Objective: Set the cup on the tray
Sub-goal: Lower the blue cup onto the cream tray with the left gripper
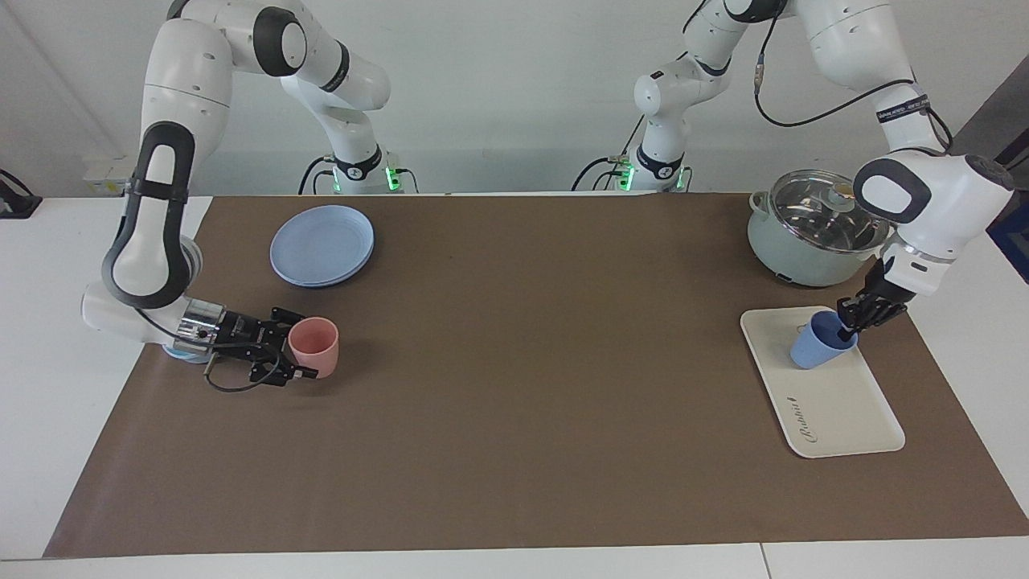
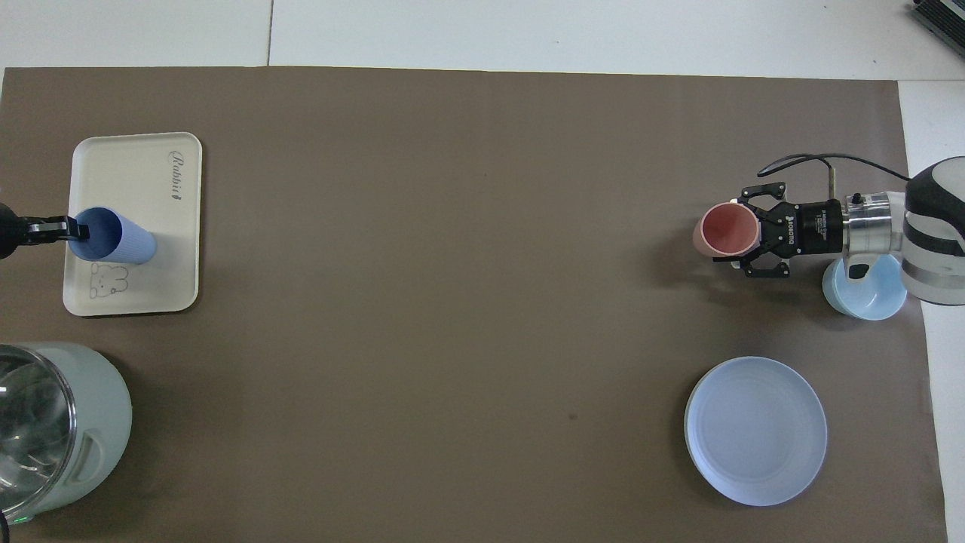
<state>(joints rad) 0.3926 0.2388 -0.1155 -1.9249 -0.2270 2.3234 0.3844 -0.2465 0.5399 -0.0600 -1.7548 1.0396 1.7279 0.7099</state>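
One high camera faces the robots across the table; another looks steeply down from their end, both covering the tabletop.

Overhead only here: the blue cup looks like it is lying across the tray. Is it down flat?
Observer: No. In the facing view the cup is upright, not lying flat. Its base is low over the tray, and the left gripper is at its raised rim. I cannot tell whether the base touches.
Operator: My frame cuts off the pot. Is it lidded?
Observer: Yes, the pot wears a glass lid with a knob on top.
Operator: Is the pink cup tipped?
Observer: No, the pink cup is upright and low at the mat, with the right gripper shut on its rim.
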